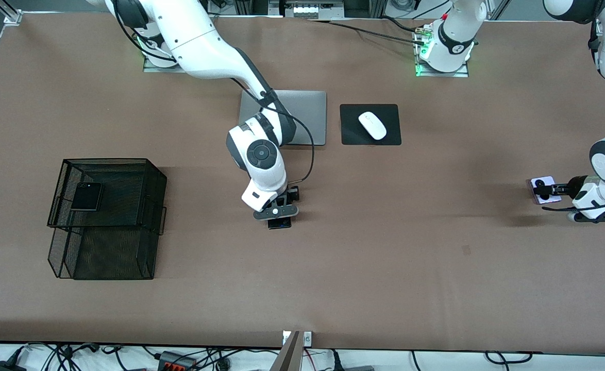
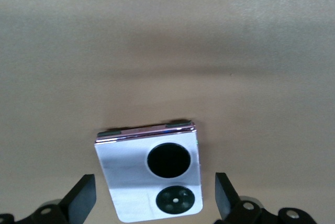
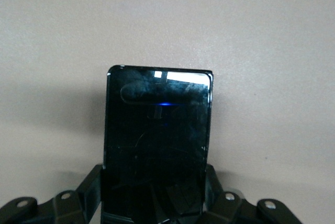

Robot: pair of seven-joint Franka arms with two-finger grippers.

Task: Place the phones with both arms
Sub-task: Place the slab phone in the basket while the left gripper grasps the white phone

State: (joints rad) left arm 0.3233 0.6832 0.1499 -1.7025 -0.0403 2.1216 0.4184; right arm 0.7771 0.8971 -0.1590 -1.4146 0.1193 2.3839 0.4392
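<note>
The small square black flip phone (image 1: 87,196) is lying in the black wire-mesh tray (image 1: 150,170). The right hand (image 1: 279,219) is clamping the long black slab phone (image 3: 157,140) mid-counter; the left hand (image 2: 154,203) is straddling, fingers apart, the lavender-white flip phone (image 2: 152,174).

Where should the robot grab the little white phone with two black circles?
By its two long side edges, coming straight down from above. The lavender-white flip phone lies flat on the table, and the left tool already has an open finger on each side.
</note>
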